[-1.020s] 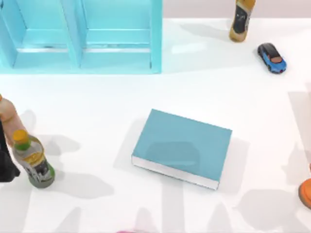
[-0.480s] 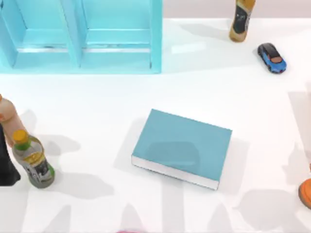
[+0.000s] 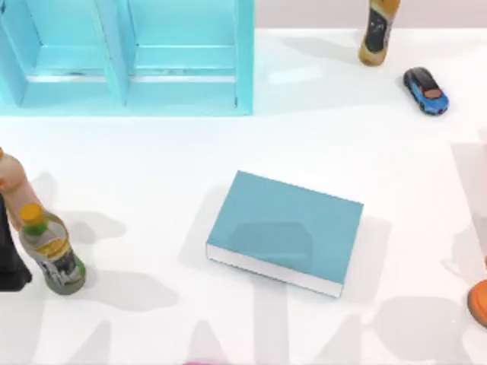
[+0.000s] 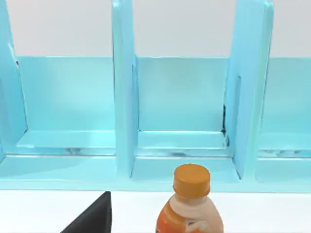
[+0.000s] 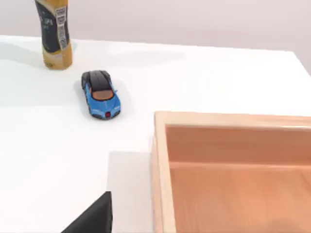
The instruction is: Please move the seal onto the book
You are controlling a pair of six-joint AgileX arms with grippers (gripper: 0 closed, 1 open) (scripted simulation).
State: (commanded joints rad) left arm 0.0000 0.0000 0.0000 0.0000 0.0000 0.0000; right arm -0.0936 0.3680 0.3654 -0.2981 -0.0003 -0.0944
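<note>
Top view, going left to right: there's a dark chunk of my left arm poking in at the table's far left edge. Right next to it are two bottles, a peachy-orange bottle and, just in front of it, a yellow-capped bottle with a green label. Behind them, along the back left, sits the big light-blue shelf unit.

The book lies flat in the middle of the table, turned at a slight angle, with its teal cover up and its white page edges facing the near side. It's well apart from everything else.

Further right at the back, a brown bottle stands upright with the little blue toy car near it. An orange thing gets cut off at the right edge, no idea what it is.

Left wrist view looks at the shelf dividers with the peachy bottle's orange cap in front. Just a black sliver of the left gripper shows, so I can't tell if the claw is spread or pinched.

Same deal in the right wrist view: a black sliver of the right gripper, state can't tell, next to a wooden box, with the car and brown bottle beyond.
</note>
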